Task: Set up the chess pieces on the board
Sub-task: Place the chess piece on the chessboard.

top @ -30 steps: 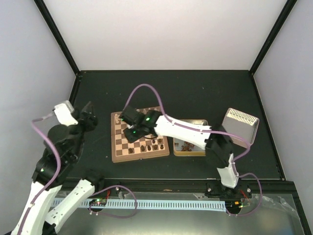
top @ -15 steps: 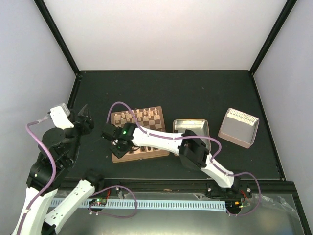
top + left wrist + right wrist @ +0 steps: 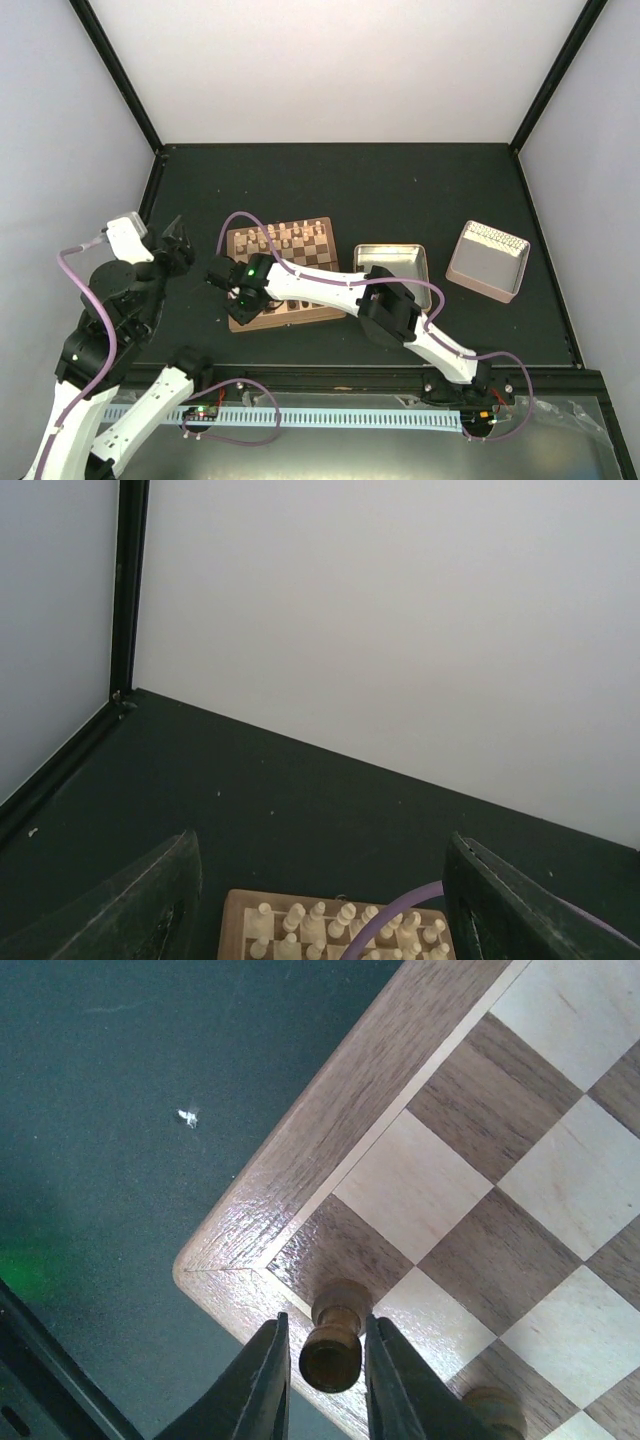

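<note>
The board point(image 3: 322, 232) lies left of centre, with pale cream chessmen on its far rows. Some dark brown chess pieces point(image 3: 300, 300) stand on its near row. My right gripper point(image 3: 238, 300) reaches across to the board's near left corner. In the right wrist view the board point(image 3: 470, 1150) fills the right part of the frame. The right gripper point(image 3: 322, 1322) straddles one dark piece point(image 3: 332, 1345) that stands on the corner dark square. A thin gap shows on each side of the piece. A second dark piece point(image 3: 495, 1410) stands beside it. My left gripper point(image 3: 175, 242) hangs wide open and empty left of the board, as the left wrist view point(image 3: 320, 838) also shows.
A shiny metal tin point(image 3: 392, 268) lies right of the board, and an open box lies further right. The right arm's purple cable point(image 3: 235, 225) arches over the board's far left. The enclosure's walls close in the left, far and right sides.
My right arm has swung from the board's middle to its near left corner and now holds almost still there. My left arm has shifted slightly.
</note>
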